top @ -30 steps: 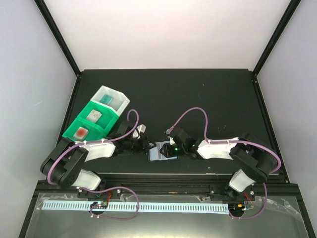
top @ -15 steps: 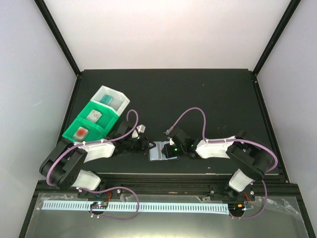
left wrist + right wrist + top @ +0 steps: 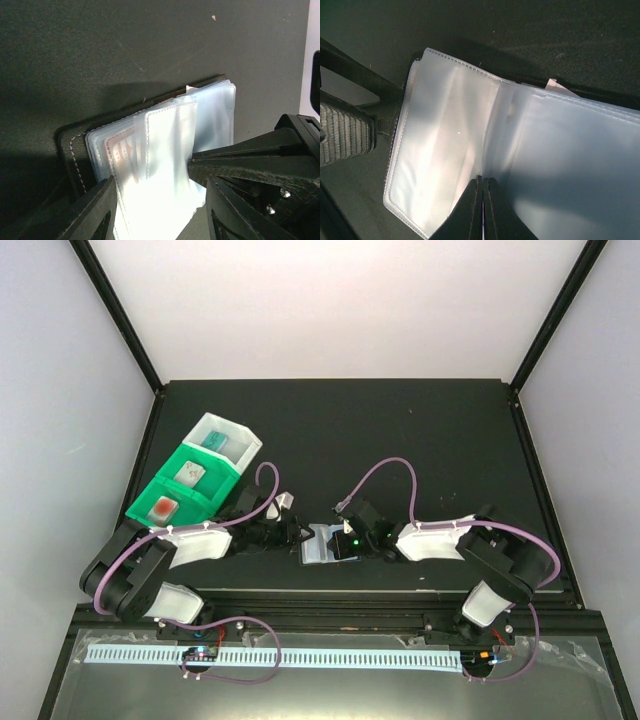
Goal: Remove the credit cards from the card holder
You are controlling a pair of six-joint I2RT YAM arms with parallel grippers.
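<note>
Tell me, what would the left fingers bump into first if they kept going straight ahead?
The card holder: its clear pockets sit right between the left fingers, probably touching already.

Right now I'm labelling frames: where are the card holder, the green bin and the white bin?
card holder (image 3: 74, 155): left wrist view, black cover.
green bin (image 3: 176, 490): top view, middle wall.
white bin (image 3: 232, 424): top view, far rim.

Both arms are bent low and reached inward toward each other. The left tool (image 3: 159, 192) is held with fingers apart; the right tool (image 3: 481, 200) is pressed shut.
</note>
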